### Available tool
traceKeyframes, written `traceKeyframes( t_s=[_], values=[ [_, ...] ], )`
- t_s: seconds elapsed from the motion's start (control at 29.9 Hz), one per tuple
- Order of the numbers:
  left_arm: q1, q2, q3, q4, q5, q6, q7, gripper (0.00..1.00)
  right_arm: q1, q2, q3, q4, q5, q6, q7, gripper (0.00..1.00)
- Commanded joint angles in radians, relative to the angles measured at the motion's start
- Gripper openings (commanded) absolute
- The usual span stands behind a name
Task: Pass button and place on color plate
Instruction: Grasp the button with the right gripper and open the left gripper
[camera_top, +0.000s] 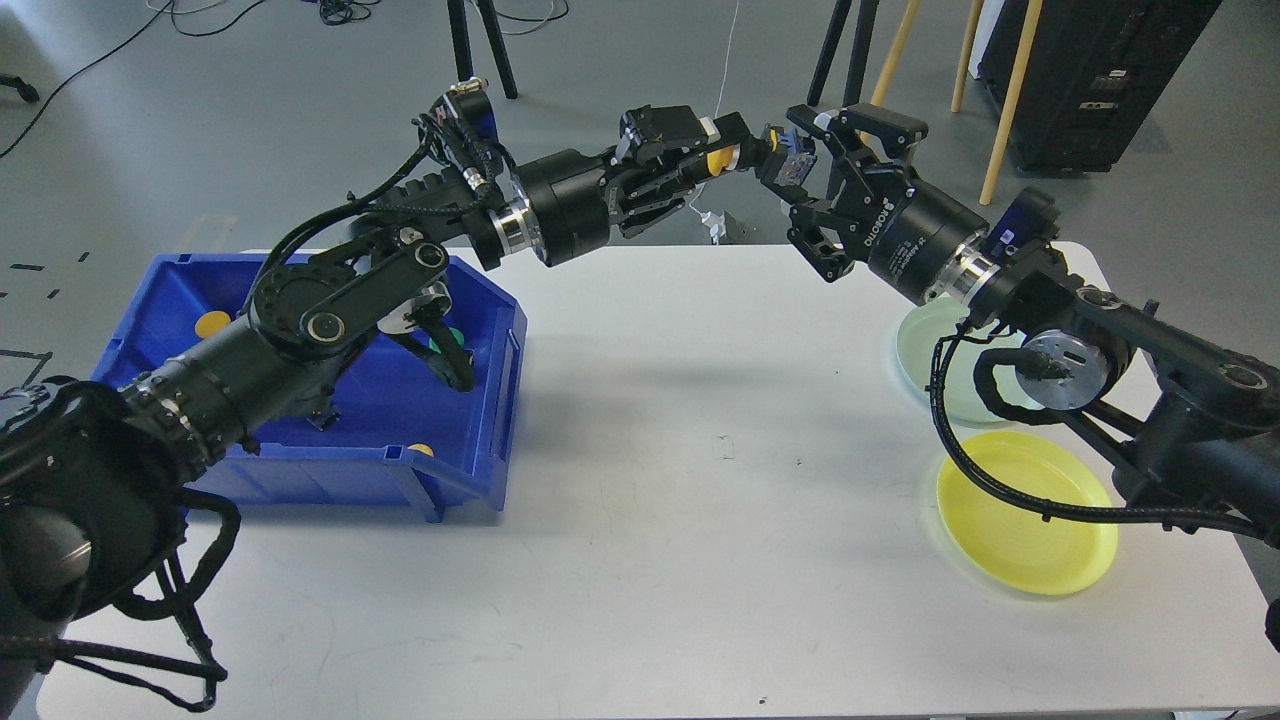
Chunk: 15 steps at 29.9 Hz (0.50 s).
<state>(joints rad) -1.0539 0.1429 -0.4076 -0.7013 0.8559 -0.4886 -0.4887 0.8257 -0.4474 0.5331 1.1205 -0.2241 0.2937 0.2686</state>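
My left gripper (728, 152) is shut on a button (716, 158) with a yellow cap; its black and blue back end (785, 166) sticks out to the right, high above the table's far edge. My right gripper (822, 185) is open, and its jaws stand above and below that blue end, close to it; I cannot tell if they touch it. A yellow plate (1030, 535) and a pale green plate (925, 350) lie on the table's right side, under my right arm.
A blue bin (490, 400) stands at the left with a few more buttons, yellow (212, 323) and green (447, 337). The white table (700, 480) spreads between bin and plates. Tripod legs and a black cabinet stand on the floor behind.
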Motion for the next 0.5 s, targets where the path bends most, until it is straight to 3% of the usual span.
traceKeyframes(
  t_s=[0.0,0.47],
  values=[
    [-0.001,0.001,0.000,0.011,0.000,0.000,0.000,0.21,0.000,0.003,0.004,0.001,0.000,0.002,0.007,0.61],
    [-0.001,0.001,0.000,0.031,-0.001,0.000,0.000,0.21,0.001,0.003,-0.005,0.007,0.002,0.007,0.020,0.58]
  ],
)
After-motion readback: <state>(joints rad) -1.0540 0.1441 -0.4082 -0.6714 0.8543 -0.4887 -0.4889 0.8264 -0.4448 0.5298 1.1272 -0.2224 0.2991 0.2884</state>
